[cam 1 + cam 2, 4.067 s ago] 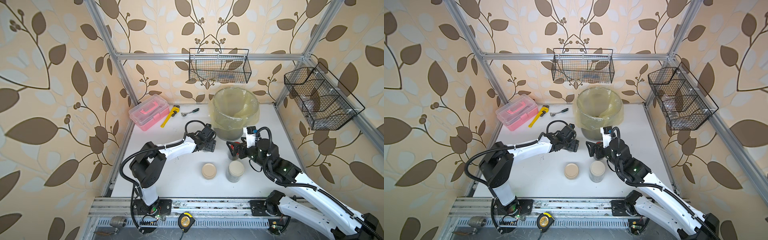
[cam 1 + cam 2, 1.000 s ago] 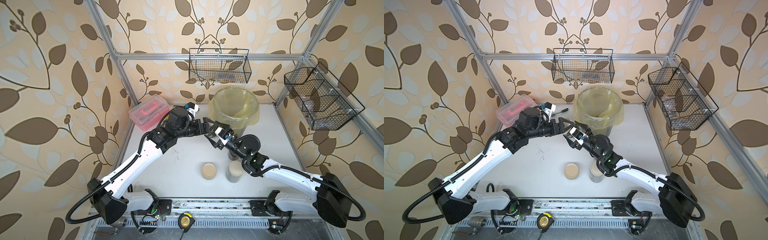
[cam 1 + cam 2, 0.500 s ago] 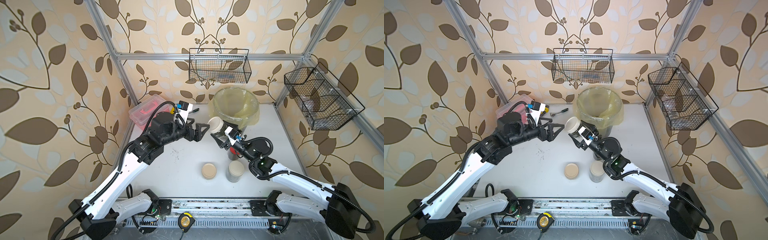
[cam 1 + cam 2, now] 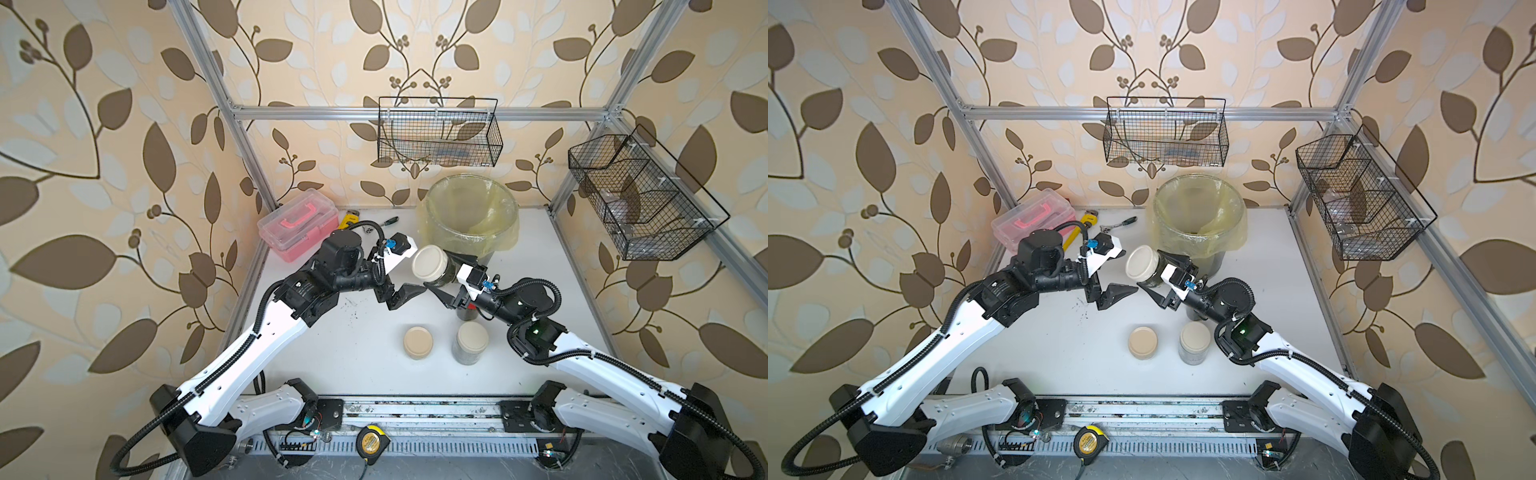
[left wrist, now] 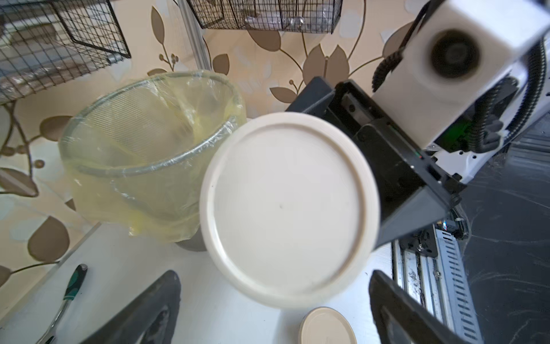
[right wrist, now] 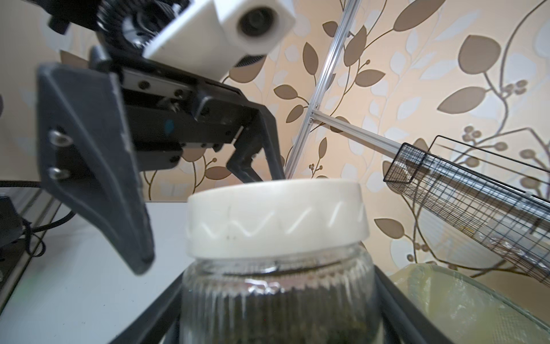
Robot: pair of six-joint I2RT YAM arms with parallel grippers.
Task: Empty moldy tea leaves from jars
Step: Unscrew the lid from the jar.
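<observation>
So the right hand (image 4: 439, 271) is clamped around the glass body of a jar (image 4: 442, 277), holding it up off the tabletop (image 4: 353, 365) and tipped over on its side. The beige lid (image 4: 430, 262) is on and points straight at the left hand (image 4: 406, 294). From the right wrist view you can see the dark tea leaves (image 6: 268, 318) packed inside the ribbed glass, right between that hand's jaws.

The left hand is spread wide with nothing in it. It sits just in front of the lid, and in its own wrist view the fingers (image 5: 148, 309) flank the lower edge of the lid (image 5: 288, 208). It looks like there's a small gap and no contact, but I can't say for certain.

The big bin (image 4: 430, 216) with the yellowish liner is right behind the right hand. Two more jars (image 4: 417, 341) (image 4: 471, 343) with beige lids stand upright on the tabletop, near the right hand on the side away from the bin. A fourth jar (image 4: 465, 314) sits under the right wrist, mostly hidden. There are a few dark specks (image 4: 353, 303) on the tabletop under the left hand.
</observation>
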